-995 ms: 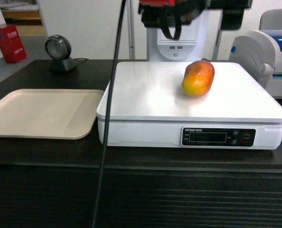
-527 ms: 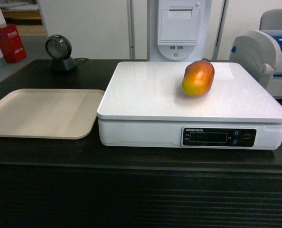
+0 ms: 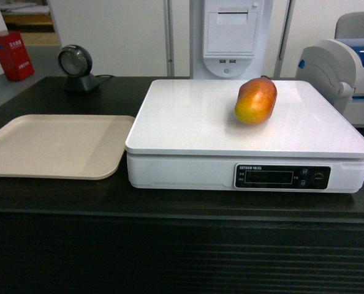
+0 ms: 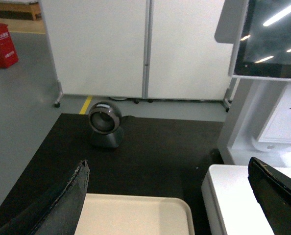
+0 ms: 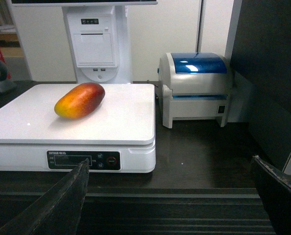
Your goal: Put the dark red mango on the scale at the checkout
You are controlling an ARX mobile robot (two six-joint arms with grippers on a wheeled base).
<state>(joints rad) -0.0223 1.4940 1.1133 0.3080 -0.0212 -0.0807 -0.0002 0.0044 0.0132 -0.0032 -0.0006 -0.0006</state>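
The mango (image 3: 255, 100) lies on the white platform of the scale (image 3: 188, 122), a little right of the middle of it as the head view shows, and no gripper touches it. The scale stands on the dark checkout (image 3: 170, 205).

In the head view neither gripper is seen. The right gripper (image 5: 170, 196) shows only in the right wrist view, as two dark fingers at the lower corners of the picture, one finger (image 5: 57, 205) on the left. They stand wide apart with nothing between them. The mango (image 5: 80, 100) is well beyond them, up and to the left in that view, with the front of the scale (image 5: 82, 159) between. The left gripper (image 4: 170, 196) is in the same state in the left wrist view: fingers far apart, holding nothing, above the beige tray (image 4: 135, 215) and the corner of the scale (image 4: 233, 196). The mango does not appear in that view.

The mango rests on its side. In the head view its long axis runs from front-left to back-right, with the yellow-orange end toward the camera and the dark red end away. In the right wrist view the same axis slants, with the red end at the upper right.

Only the right wrist view shows fully the printer (image 5: 197, 88) with blue top, beside the scale. The left wrist view shows the round scanner (image 4: 105, 125) from above on the counter.
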